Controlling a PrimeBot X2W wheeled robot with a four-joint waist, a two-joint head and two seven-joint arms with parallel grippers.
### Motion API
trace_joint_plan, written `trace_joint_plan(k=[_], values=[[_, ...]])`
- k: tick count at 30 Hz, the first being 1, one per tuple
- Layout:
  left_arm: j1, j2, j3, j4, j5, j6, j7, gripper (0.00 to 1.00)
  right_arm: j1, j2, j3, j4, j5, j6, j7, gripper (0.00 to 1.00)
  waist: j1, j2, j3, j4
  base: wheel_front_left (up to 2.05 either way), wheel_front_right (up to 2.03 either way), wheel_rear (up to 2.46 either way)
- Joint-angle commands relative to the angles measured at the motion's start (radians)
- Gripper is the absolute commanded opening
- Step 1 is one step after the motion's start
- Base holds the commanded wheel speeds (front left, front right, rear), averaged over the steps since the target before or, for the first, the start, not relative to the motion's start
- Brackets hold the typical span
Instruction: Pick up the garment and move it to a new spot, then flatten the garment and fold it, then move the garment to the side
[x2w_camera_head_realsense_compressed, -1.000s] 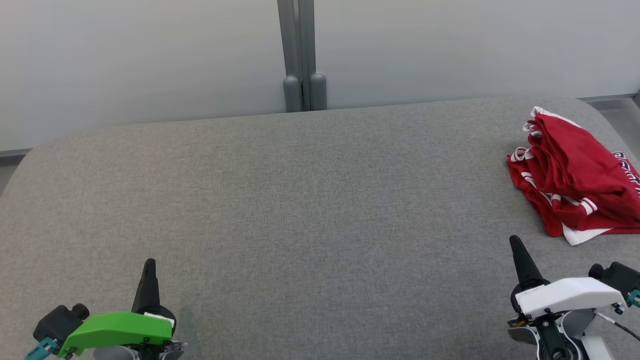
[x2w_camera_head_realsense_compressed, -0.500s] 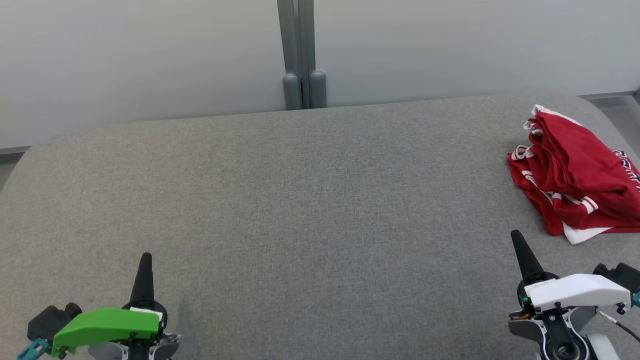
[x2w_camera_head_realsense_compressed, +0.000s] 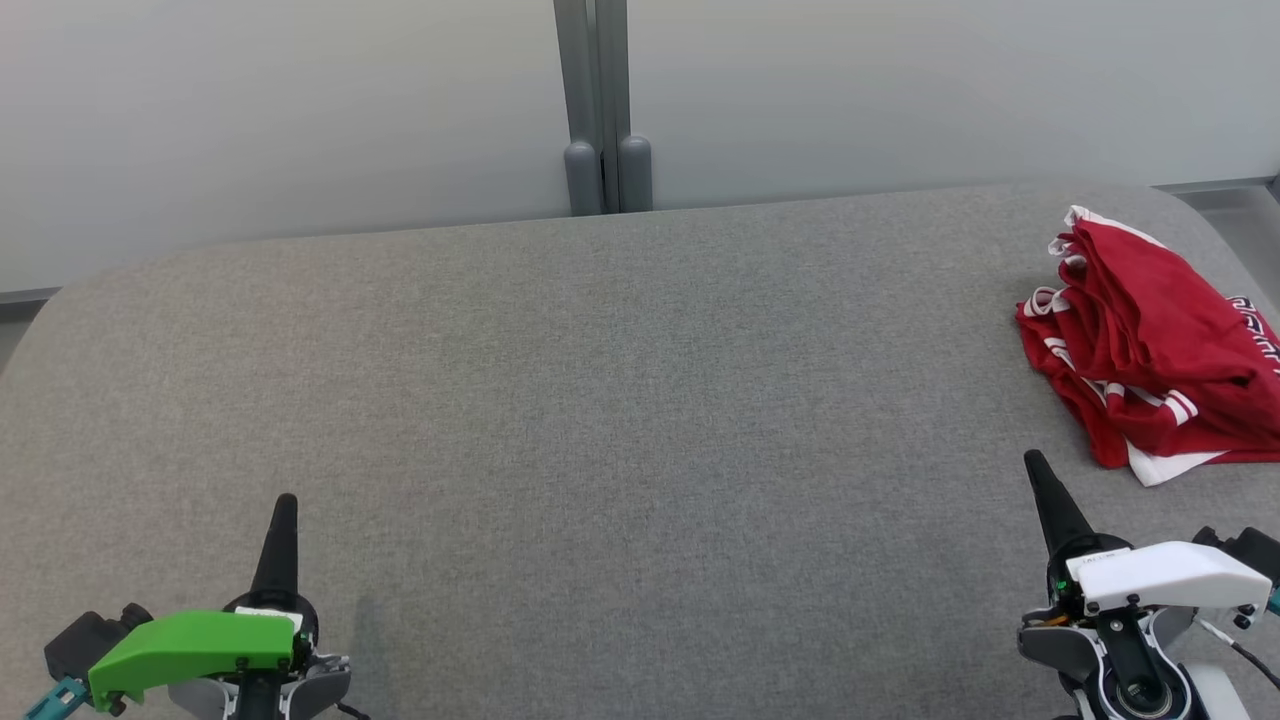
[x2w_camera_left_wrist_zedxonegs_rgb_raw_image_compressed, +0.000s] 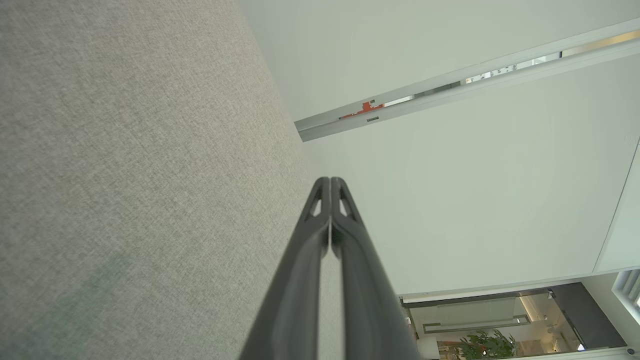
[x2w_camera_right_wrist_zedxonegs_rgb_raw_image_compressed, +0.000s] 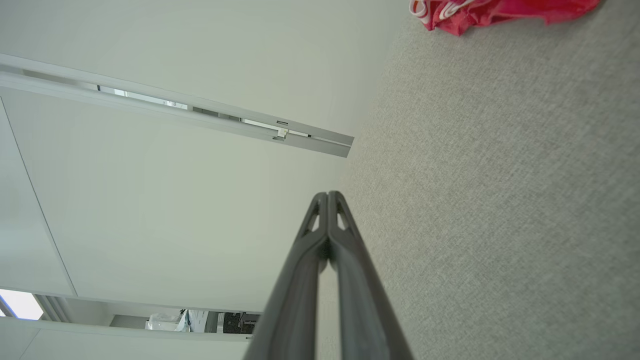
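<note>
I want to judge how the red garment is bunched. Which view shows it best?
The head view: the red garment lies bunched on the grey surface, nearly whole, clipped at the picture's right edge. The right wrist view catches a strip of it at its top. The left wrist view faces the wall.

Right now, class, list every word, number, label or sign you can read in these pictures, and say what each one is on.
No text can be read in full.
Red garment: white lettering at its right edge, cut off by the picture's edge, unreadable.
White cover at the lower right of the head view: small dark print, too small to read.
Wall rail: small tag, too blurred to read.
</note>
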Motion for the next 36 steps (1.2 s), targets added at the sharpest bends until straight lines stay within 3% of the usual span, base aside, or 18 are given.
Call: trace_joint_plan(k=[1,36], values=[[-0.025,0.006,0.007,-0.009,-0.027,-0.008,0.008,0.00,-0.016,-0.002,-0.004,-0.012,0.026,0.000,0.007,0.00,0.0000,-0.0001,0.001,0.000,0.00,0.00,0.00],[-0.040,0.008,0.043,-0.027,-0.274,-0.027,0.078,0.00,-0.024,0.001,-0.020,-0.024,0.292,0.000,0.052,0.00,0.0000,-0.0001,0.018,-0.001,0.00,0.00,0.00]])
